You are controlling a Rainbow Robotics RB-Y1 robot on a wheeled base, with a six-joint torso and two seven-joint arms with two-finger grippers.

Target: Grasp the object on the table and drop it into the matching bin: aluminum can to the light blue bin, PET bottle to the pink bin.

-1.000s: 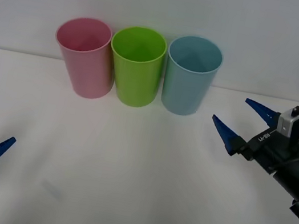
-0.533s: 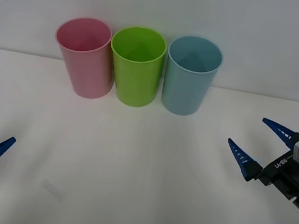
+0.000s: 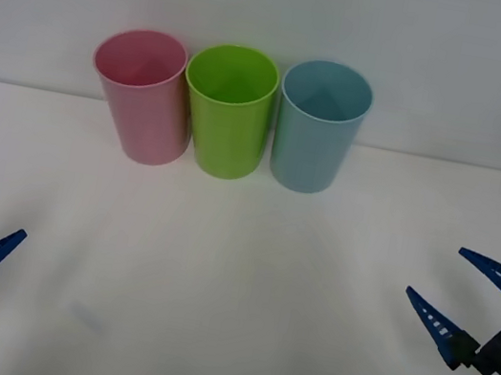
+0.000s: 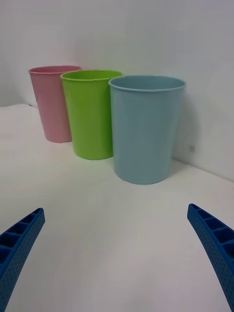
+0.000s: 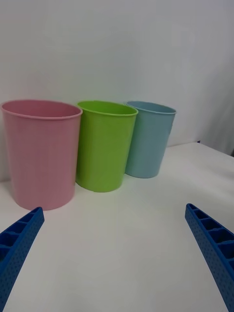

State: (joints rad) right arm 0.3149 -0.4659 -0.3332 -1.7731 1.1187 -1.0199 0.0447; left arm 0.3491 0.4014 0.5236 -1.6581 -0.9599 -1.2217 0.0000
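Note:
The aluminum can is out of view, and so is any PET bottle. At the back of the white table (image 3: 234, 282) the pink bin (image 3: 144, 101) (image 5: 41, 153) (image 4: 51, 105) stands on the left and the light blue bin (image 3: 317, 131) (image 4: 144, 131) (image 5: 148, 141) on the right. My right gripper (image 3: 435, 271) (image 4: 115, 208) hangs open and empty low at the right edge, well in front of the light blue bin. My left gripper (image 3: 7, 210) (image 5: 114, 207) is open and empty at the front left edge.
A lime green bin (image 3: 227, 115) (image 4: 90, 117) (image 5: 103, 146) stands between the pink and light blue ones, nearly touching both. A plain white wall rises behind the bins. Bare tabletop lies between the two grippers.
My right gripper has drawn back from near the light blue bin toward the front right corner, staying open. The left gripper and the bins have not moved.

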